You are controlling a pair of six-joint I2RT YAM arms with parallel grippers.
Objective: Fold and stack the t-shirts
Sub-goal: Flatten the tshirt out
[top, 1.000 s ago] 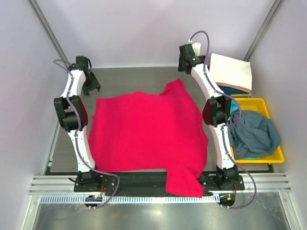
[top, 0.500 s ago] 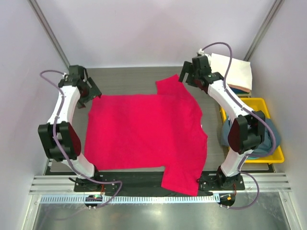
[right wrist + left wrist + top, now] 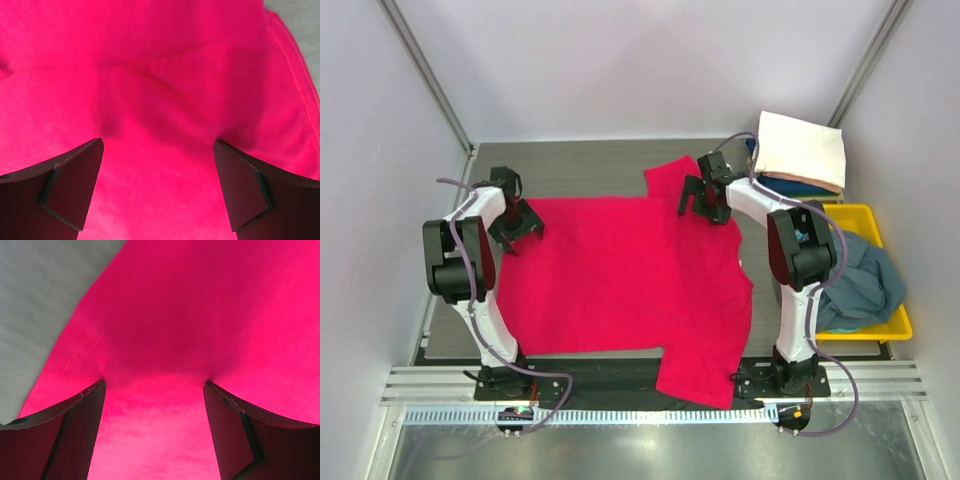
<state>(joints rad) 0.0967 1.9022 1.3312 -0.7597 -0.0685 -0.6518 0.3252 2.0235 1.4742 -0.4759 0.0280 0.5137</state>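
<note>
My left gripper [image 3: 518, 232] sits mid-left in the top view, on the left edge of the pink shirt [image 3: 620, 270]. Its wrist view shows the fingers [image 3: 75, 432] spread wide with nothing pinched. The tips are down at the cloth, and grey table [image 3: 30, 300] fills that view's upper-left corner. The pink shirt lies spread flat across the centre of the top frame, mostly smooth. One sleeve hangs over the table's near edge at bottom centre, the other points up toward top centre-right.

My right gripper [image 3: 695, 203] is on the cloth just below that upper sleeve, right of centre. In its wrist view the fingers [image 3: 65, 185] are released too — wide apart, with a shallow ridge of pink cloth running across above them. I cannot tell if the tips touch.

Upper right of the top view: a folded cream shirt [image 3: 802, 148] lies on top of a teal shirt [image 3: 798, 187], a neat stack. Below that, at the right edge, is a yellow tray [image 3: 898, 325] with a crumpled blue-grey shirt [image 3: 855, 285] heaped in it — it hides much of the tray floor.
</note>
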